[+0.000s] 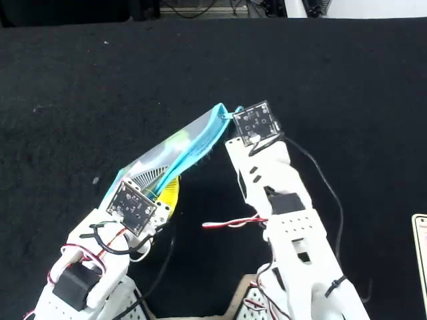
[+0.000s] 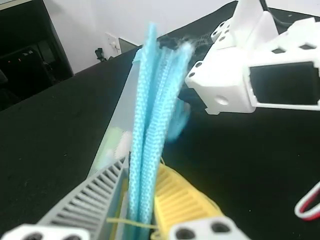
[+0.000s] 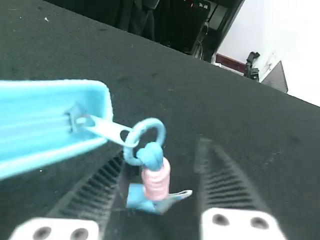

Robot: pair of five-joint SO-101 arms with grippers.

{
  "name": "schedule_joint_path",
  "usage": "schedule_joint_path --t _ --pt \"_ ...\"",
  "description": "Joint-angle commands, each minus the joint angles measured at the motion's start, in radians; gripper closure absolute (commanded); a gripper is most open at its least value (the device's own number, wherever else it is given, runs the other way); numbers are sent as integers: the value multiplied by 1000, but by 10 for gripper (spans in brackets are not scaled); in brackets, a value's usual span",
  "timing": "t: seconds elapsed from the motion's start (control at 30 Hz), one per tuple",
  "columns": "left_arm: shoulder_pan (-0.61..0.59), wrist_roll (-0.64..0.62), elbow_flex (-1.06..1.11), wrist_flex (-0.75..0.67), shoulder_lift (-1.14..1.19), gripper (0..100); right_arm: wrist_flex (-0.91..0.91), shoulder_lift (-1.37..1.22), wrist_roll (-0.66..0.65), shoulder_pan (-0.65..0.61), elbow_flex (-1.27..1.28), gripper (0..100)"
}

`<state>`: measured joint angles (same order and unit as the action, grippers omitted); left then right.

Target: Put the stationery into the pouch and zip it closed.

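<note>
The pouch (image 1: 175, 152), translucent with a light blue zipper band (image 2: 150, 125), is stretched off the table between my two grippers. My left gripper (image 1: 162, 185) (image 2: 142, 172) is shut on its near end, the grey and yellow fingers (image 2: 172, 197) pinching the band. Something pale green (image 1: 177, 141) shows through the pouch wall. At the far end, the zipper slider (image 3: 80, 120) sits at the band's tip. Its ring and pink-and-blue pull charm (image 3: 154, 180) hang between the spread fingers of my right gripper (image 3: 162, 155) (image 1: 235, 115), which is open.
Black cloth covers the table (image 1: 347, 80). A pale card-like object (image 1: 420, 257) lies at the right edge. A red and white cable (image 1: 230, 223) loops between the two arms.
</note>
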<state>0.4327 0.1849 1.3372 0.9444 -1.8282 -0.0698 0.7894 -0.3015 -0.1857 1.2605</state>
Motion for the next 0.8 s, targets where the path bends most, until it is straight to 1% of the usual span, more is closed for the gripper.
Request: schedule_joint_path --t 0.0,0.07,0.77 --pt "-7 -15 -22 18 6 970 34 45 -6 20 -4 966" --pt "-7 -15 -22 18 6 970 34 45 -6 20 -4 988" --pt "-7 -15 -22 18 6 970 35 10 -6 20 -8 988"
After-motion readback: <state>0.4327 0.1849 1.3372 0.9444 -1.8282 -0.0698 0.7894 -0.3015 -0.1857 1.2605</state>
